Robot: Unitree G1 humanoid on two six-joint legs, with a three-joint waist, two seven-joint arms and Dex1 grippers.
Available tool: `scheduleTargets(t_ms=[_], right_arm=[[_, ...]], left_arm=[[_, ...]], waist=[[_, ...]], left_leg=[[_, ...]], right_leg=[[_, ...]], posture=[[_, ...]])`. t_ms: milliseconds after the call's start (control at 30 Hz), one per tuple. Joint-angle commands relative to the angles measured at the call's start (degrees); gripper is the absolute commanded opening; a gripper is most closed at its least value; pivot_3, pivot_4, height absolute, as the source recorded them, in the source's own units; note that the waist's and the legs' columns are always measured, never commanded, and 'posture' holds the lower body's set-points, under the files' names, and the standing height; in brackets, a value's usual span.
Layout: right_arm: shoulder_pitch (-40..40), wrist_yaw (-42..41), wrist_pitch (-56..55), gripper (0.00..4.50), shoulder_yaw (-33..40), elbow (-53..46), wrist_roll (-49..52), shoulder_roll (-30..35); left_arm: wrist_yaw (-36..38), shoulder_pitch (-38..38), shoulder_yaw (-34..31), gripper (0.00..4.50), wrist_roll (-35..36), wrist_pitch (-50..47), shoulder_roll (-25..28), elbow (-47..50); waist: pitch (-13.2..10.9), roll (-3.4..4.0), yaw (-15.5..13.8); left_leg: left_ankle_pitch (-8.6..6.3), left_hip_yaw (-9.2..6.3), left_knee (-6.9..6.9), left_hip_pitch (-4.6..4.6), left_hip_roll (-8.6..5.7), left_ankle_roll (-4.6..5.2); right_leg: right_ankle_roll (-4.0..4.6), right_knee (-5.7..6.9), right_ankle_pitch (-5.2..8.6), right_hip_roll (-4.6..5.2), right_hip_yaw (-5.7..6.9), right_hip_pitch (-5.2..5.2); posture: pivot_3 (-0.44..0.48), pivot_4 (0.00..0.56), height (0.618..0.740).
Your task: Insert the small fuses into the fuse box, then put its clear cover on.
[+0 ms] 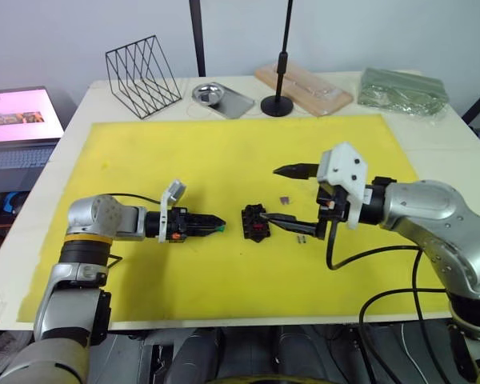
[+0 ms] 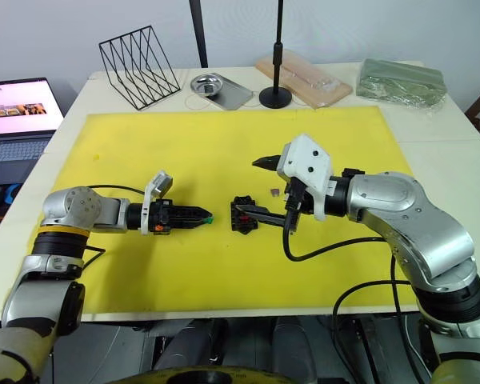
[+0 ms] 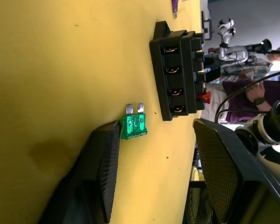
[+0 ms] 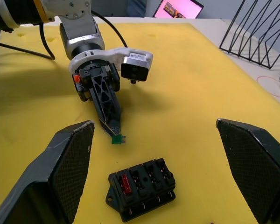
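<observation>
The black fuse box lies mid-mat with a red fuse seated in an end slot. A green fuse rests on the yellow mat at the tip of one finger of my left gripper, which is open just left of the box. My right gripper is wide open, with its lower finger reaching to the box's right side. A purple fuse lies just behind the box, and a small greyish fuse lies to its right. The clear cover is out of view.
Along the table's back stand a black wire rack, a metal tray, a black stand base, a wooden board in clear packaging and a green bag. A laptop sits off to the left.
</observation>
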State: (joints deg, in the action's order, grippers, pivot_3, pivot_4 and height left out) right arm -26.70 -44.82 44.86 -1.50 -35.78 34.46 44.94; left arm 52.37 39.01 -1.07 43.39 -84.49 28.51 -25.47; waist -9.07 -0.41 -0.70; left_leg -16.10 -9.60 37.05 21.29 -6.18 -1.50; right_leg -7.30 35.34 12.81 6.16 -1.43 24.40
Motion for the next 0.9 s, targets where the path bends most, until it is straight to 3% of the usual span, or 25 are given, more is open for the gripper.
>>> scheduleTargets(t_ms=[33, 167, 500, 667, 800, 900], right_arm=[[-0.02, 0.19, -0.7, 4.5, 1.69, -1.37, 0.59, 0.14], [0.15, 0.23, -1.01, 4.5, 1.46, -1.29, 0.53, -0.04], [0.58, -0.56, -2.46, 4.5, 0.78, -0.93, 0.49, -0.62], [0.64, -0.84, -2.9, 4.5, 0.5, -1.37, 0.72, -1.0], [0.16, -1.81, -3.54, 4.5, 0.51, -1.43, 1.0, -1.0], [-0.64, -2.71, -4.11, 4.5, 0.34, -1.56, 1.09, -0.96]], left_arm=[[-1.5, -2.02, 2.48, 1.35, -3.09, -0.32, 0.75, -2.29], [-1.27, -2.59, 3.1, 0.01, -3.73, 0.02, 1.69, -2.4], [4.14, -2.92, 4.29, 0.01, -1.81, 0.43, 5.56, -0.31], [16.23, 0.82, 6.18, 0.01, 0.41, 5.19, 11.74, 3.94], [35.32, 7.54, 12.75, 0.01, -7.13, 26.93, 17.66, 3.85], [39.91, 11.87, 23.02, 0.01, -8.52, 41.34, 21.52, 3.41]], waist=[[0.02, 0.03, 0.05], [0.15, 0.21, 0.15], [0.32, 0.35, 1.38], [0.28, 0.29, 1.79], [0.14, 0.06, 1.25], [0.13, 0.05, 0.42]], left_leg=[[0.0, 0.0, 0.0, 0.0, 0.0, 0.0], [0.0, 0.01, -0.04, -0.03, 0.01, 0.0], [0.0, -0.01, -0.08, -0.04, 0.07, 0.01], [0.0, 0.0, -0.12, 0.07, 0.12, 0.0], [0.05, 0.0, -0.09, 0.18, 0.12, -0.09], [0.04, 0.05, -0.07, 0.18, 0.07, -0.08]], right_leg=[[0.0, 0.0, 0.0, 0.0, 0.0, 0.0], [0.0, 0.0, 0.0, -0.01, 0.0, 0.01], [0.01, 0.01, 0.01, -0.08, -0.01, 0.02], [0.02, 0.01, 0.01, -0.14, -0.03, 0.19], [0.08, -0.03, -0.02, -0.14, -0.01, 0.25], [0.07, -0.2, -0.04, -0.03, 0.01, 0.13]], posture=[[0.0, 0.15, 0.74], [0.0, 0.15, 0.74], [0.0, 0.15, 0.74], [0.0, 0.15, 0.74], [0.0, 0.15, 0.74], [0.0, 0.15, 0.74]])
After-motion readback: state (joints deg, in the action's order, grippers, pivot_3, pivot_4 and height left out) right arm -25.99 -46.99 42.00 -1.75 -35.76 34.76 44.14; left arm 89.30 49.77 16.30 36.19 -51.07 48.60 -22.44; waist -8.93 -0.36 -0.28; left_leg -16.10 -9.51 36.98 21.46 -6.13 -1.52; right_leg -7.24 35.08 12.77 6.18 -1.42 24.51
